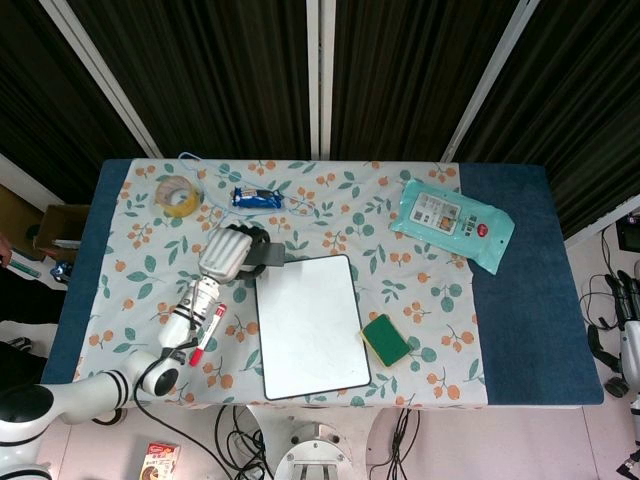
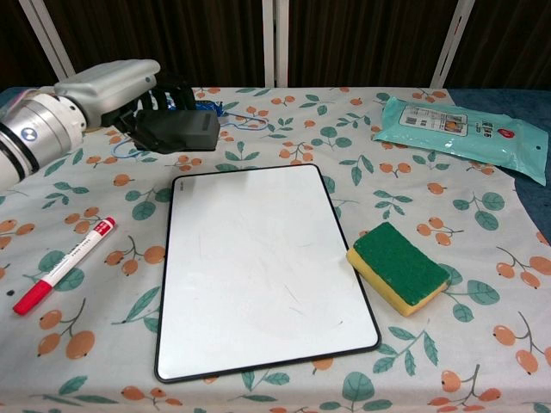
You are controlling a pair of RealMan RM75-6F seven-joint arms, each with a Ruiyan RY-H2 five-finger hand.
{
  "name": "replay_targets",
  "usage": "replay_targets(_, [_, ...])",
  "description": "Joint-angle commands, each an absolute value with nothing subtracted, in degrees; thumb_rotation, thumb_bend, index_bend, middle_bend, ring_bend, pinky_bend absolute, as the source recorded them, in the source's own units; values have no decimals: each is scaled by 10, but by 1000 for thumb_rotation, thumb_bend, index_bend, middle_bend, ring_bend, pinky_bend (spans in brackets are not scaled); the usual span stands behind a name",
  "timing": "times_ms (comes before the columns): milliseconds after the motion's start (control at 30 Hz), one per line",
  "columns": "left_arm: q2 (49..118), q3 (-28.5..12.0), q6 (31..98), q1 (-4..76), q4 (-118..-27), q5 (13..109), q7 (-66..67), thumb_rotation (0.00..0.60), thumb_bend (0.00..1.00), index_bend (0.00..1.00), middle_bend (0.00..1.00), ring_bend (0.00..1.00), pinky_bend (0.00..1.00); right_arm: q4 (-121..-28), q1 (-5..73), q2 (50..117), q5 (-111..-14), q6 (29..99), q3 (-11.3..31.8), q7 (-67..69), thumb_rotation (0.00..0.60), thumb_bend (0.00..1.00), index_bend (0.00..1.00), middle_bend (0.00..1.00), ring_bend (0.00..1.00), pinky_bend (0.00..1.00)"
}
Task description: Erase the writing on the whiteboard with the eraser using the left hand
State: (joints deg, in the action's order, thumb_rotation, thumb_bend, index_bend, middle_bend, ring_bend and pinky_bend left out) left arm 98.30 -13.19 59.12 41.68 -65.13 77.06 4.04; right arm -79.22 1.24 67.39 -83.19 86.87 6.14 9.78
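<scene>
Tabletop (image 1: 520, 300) first, with its leafy cloth, big and wide. On it lies the whiteboard (image 2: 263, 267), near the front edge, and it looks almost clean, with only faint marks. Beside its right edge sits a sponge (image 2: 398, 267), touching the frame. A wipes pack (image 2: 465, 125) lies far back on the right. The left robot hand (image 2: 116, 90) is curled around the dark eraser (image 2: 176, 129) and holds it up, past the board's back left corner. The right robot hand is partly seen at the right edge, off the table.

What could go wrong? I think the eraser could slip if the grip loosens, and drop on the blue string (image 1: 215, 205) or snack (image 1: 258, 197) below it. A low swing could knock the tape (image 1: 177, 194) or roll the marker (image 2: 65, 264).

Room is good over the board; the left side is crowded.
</scene>
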Motion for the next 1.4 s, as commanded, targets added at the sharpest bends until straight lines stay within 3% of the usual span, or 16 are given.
replay_targets(33, [955, -127, 597, 401, -661, 763, 35, 600, 435, 765, 718, 618, 634, -792, 14, 675, -833, 868, 61, 96, 600, 367, 0, 0, 0, 0])
replay_targets(267, [933, -100, 593, 370, -640, 753, 13, 600, 434, 763, 717, 617, 634, -793, 18, 679, -837, 863, 58, 90, 600, 367, 0, 0, 0, 0])
replay_targets(500, [941, -80, 583, 359, -602, 760, -24, 600, 390, 668, 667, 571, 631, -801, 19, 676, -842, 867, 57, 79, 600, 367, 0, 0, 0, 0])
replay_targets(567, [942, -74, 577, 358, -590, 765, -33, 600, 337, 629, 629, 539, 629, -804, 18, 675, -842, 869, 58, 77, 600, 367, 0, 0, 0, 0])
replay_targets(667, [936, -65, 560, 359, -588, 769, -39, 600, 183, 473, 468, 447, 577, -808, 18, 673, -841, 870, 57, 74, 600, 367, 0, 0, 0, 0])
replay_targets(833, [921, -52, 523, 362, -597, 764, -33, 600, 29, 186, 180, 211, 320, -812, 18, 672, -841, 870, 57, 70, 600, 366, 0, 0, 0, 0])
replay_targets(1033, [920, -55, 552, 351, -598, 770, -38, 600, 1, 110, 99, 100, 218, -812, 18, 672, -843, 870, 55, 67, 600, 367, 0, 0, 0, 0])
replay_targets(1233, [863, -52, 666, 310, -670, 813, -49, 600, 0, 104, 92, 80, 195, -804, 19, 677, -839, 867, 57, 75, 600, 366, 0, 0, 0, 0])
replay_targets(1300, [822, -51, 707, 285, -727, 818, -46, 559, 0, 104, 92, 78, 189, -802, 18, 677, -838, 872, 59, 79, 600, 366, 0, 0, 0, 0])
replay_targets(1400, [753, -44, 752, 243, -815, 815, -39, 403, 0, 105, 92, 78, 176, -799, 17, 674, -836, 876, 63, 85, 600, 366, 0, 0, 0, 0])
